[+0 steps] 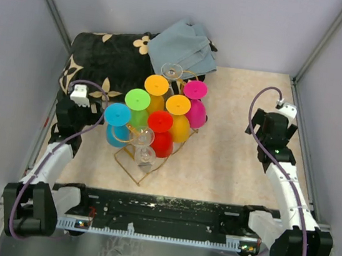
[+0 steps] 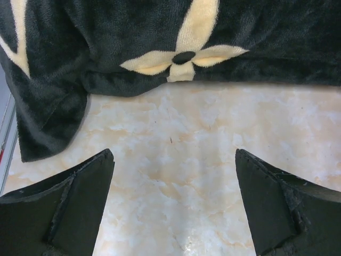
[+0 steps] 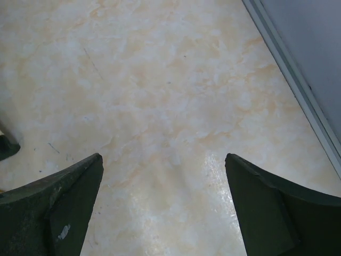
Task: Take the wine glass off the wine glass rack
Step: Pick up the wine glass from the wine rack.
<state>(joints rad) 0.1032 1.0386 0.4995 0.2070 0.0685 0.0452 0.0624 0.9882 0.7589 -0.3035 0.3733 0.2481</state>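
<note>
The marbled counter [image 1: 236, 162] spreads under me, with a black flowered blanket [image 1: 104, 62] heaped at its far left corner and a blue-grey cloth [image 1: 184, 48] beside it. The wine glass rack [image 1: 128, 168] stands left of centre, its gold wire base on the counter, and the wine glasses [image 1: 160, 121] hang crowded on it, feet upward: blue, green, orange, yellow, red, pink, plus clear ones. My left arm [image 1: 53, 157] reaches forward along the left edge, wrist tipped down just left of the rack. My left jaws are spread wide over bare counter near the blanket's hem, holding nothing. My right arm [image 1: 286, 184] stretches up the right side, well apart from the rack; my right jaws gape equally wide, empty.
</note>
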